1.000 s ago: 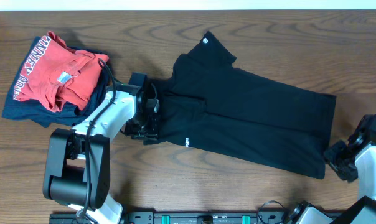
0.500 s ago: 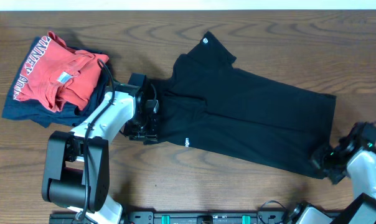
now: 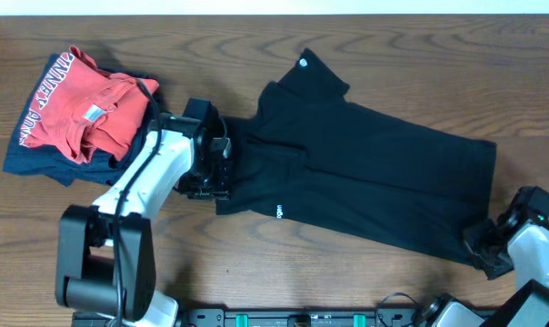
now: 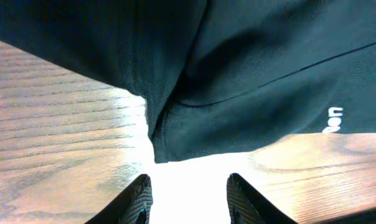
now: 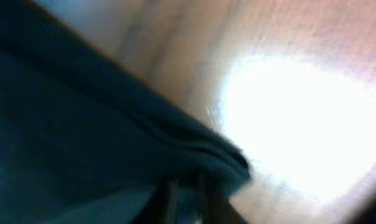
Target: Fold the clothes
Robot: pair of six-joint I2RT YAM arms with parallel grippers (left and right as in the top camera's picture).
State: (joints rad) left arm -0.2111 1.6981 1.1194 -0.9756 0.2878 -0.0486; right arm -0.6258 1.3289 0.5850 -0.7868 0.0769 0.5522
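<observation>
The black T-shirt (image 3: 365, 173) lies spread across the wooden table, its round white mark (image 3: 304, 62) at the top and tiny white print (image 3: 278, 213) at the lower left. My left gripper (image 3: 217, 177) sits at the shirt's left edge. In the left wrist view it (image 4: 189, 200) is open and empty, with the shirt's hem corner (image 4: 175, 143) just ahead of the fingertips. My right gripper (image 3: 482, 243) is at the shirt's lower right corner. In the blurred right wrist view it (image 5: 185, 199) looks closed on the fabric edge (image 5: 200, 152).
A red garment with white lettering (image 3: 79, 109) lies on a folded navy garment (image 3: 38, 165) at the far left, close behind my left arm. Bare wooden table (image 3: 256, 272) runs along the front.
The right gripper moved in from the right onto the shirt's lower right corner. The shirt then shifted slightly right. The left gripper rose a little along the shirt's left edge.
</observation>
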